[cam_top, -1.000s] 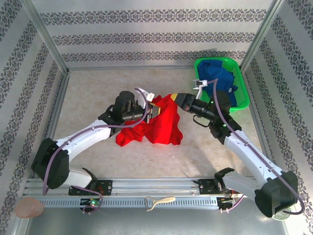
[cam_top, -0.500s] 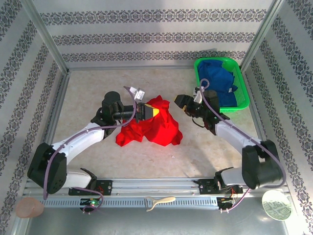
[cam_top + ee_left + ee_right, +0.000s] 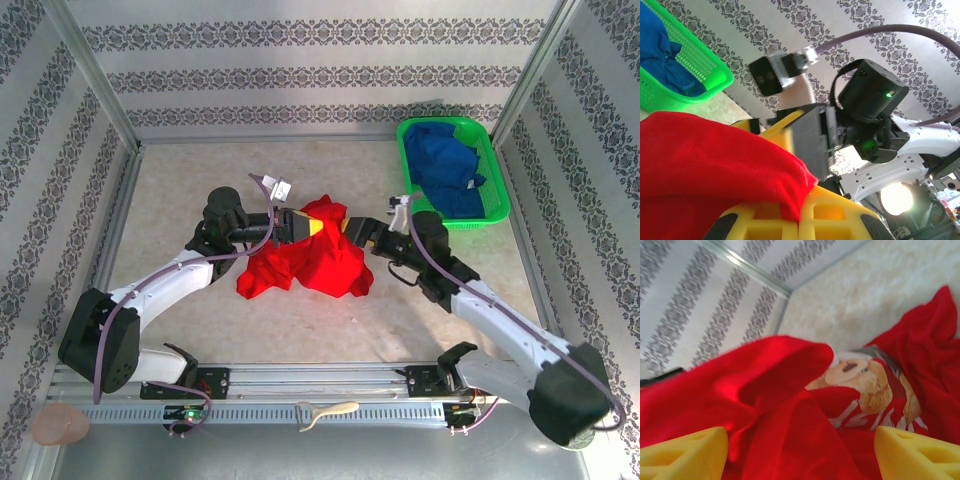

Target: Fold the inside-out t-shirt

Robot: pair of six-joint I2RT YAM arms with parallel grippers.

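Observation:
The inside-out t-shirt point(image 3: 315, 260) lies as a crumpled bright red heap in the middle of the table. My left gripper point(image 3: 300, 225) is at its upper left edge. In the left wrist view, the yellow fingers point(image 3: 840, 220) are shut on a fold of the red t-shirt point(image 3: 705, 165). My right gripper point(image 3: 358, 230) sits at the heap's upper right edge. It is open in the right wrist view, with its fingertips point(image 3: 685, 452) wide apart and loose red t-shirt point(image 3: 790, 440) between them. A bear print point(image 3: 867, 382) shows on the cloth beyond.
A green basket point(image 3: 497, 185) at the back right holds a blue garment point(image 3: 445, 165); the basket point(image 3: 700, 75) also appears in the left wrist view. Patterned walls close in the table on three sides. A metal rail point(image 3: 320, 380) runs along the near edge.
My right gripper has opened and let go of the shirt's corner, then moved down against the heap. The stretched cloth has slumped. My left gripper shifted slightly left, still gripping.

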